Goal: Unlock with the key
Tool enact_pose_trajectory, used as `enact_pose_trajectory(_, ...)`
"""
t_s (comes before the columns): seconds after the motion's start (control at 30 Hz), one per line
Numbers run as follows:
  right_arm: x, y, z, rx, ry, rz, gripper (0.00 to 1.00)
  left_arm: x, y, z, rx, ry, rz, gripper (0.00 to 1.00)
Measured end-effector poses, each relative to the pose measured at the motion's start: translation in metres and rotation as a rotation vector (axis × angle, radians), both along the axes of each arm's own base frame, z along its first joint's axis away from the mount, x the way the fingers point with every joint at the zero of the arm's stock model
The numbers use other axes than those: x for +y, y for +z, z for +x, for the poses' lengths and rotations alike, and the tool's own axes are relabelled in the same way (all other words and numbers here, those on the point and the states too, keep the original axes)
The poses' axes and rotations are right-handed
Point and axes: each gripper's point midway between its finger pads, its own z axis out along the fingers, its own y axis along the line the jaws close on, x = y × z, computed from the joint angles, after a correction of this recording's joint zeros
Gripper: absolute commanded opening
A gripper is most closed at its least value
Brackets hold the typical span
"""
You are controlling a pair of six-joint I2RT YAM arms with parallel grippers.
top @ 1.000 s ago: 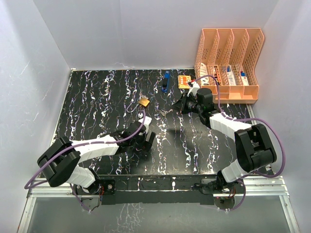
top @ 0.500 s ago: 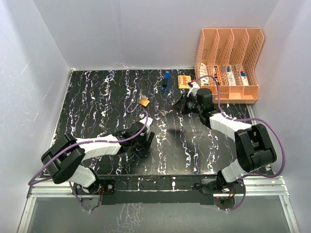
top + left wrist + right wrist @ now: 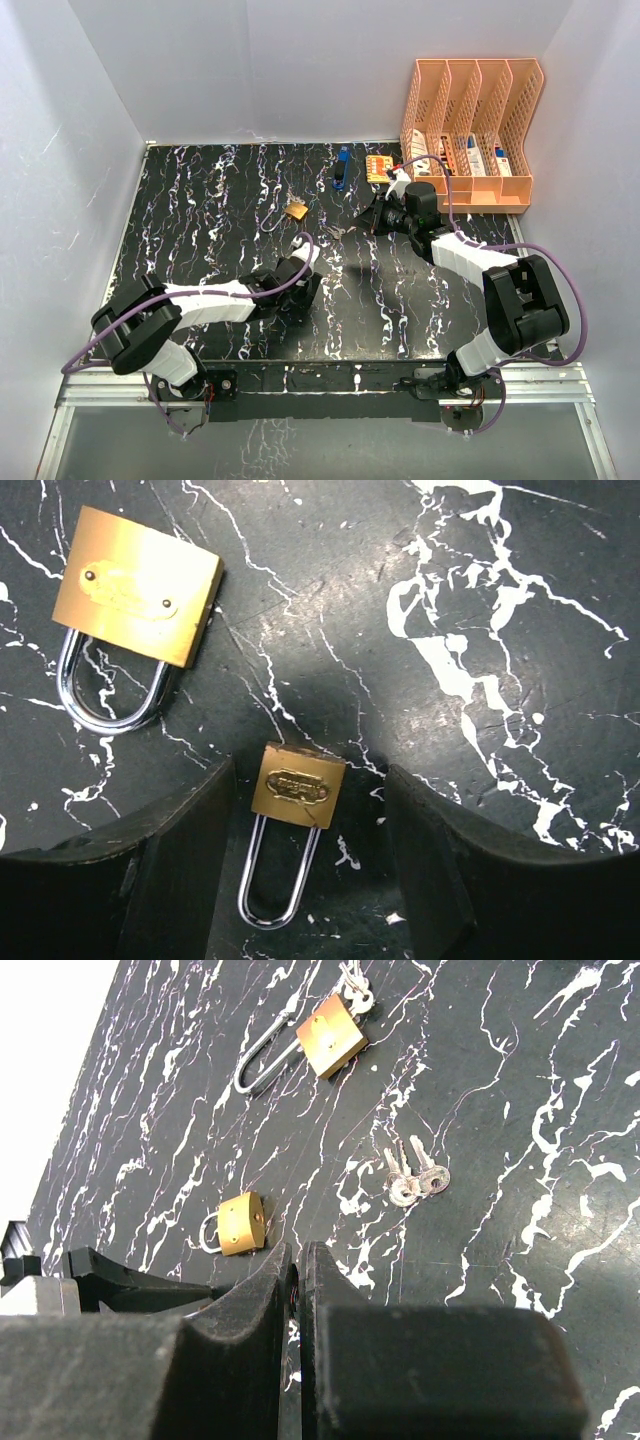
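Black marbled table (image 3: pixel 200 200): left gripper (image 3: pixel 310 775) hangs released astride the small padlock (image 3: pixel 297 783), right gripper (image 3: pixel 298 1252) clenched. A lopsided squeeze could skid it aside.

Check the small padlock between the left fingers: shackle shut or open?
Shut: the small padlock has both shackle legs seated in its brass body.

Small brass padlock (image 3: pixel 297 785) lying flat, larger brass padlock (image 3: pixel 137 585) nearby, silver keys (image 3: pixel 415 1182) apart.

Brass padlock (image 3: pixel 296 785) — glossy marbled table (image 3: pixel 560 580)
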Motion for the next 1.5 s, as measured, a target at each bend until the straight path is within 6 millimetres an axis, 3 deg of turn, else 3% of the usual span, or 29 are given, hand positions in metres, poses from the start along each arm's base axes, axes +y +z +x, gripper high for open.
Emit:
enact_pose_trajectory(0.63, 0.0, 0.0, 0.0, -0.006, 0.001, -0.006, 0.0, 0.003, -0.001, -0.006, -0.01, 0.038, -0.028, 0.44)
enact_pose_trajectory(0.83, 0.0, 0.0, 0.0, -0.006, 0.001, -0.006, 0.0, 0.004, -0.001, -0.006, -0.011, 0.046, -0.029, 0.28)
enact_pose_trajectory(1.0, 0.0, 0.0, 0.0, -0.005, 0.0, -0.005, 0.0, 0.004, -0.001, -0.006, -0.011, 0.046, -0.031, 0.01)
enact_pose_trajectory(1.3, 0.0, 0.0, 0.0, -0.005, 0.0, -0.005, 0.0, 0.003, 0.003, -0.004, -0.027, 0.008, -0.01, 0.0)
enact_pose_trajectory(1.4, 0.001, 0.002, -0.002, -0.009, 0.006, -0.005, 0.0, -0.006, 0.014, 0.0, -0.065, -0.046, -0.021, 0.0)
enact_pose_trajectory(1.5, 0.004, 0.011, -0.005, -0.034, 0.006, -0.005, 0.0, -0.023, 0.045, 0.011, -0.158, -0.107, -0.083, 0.0)
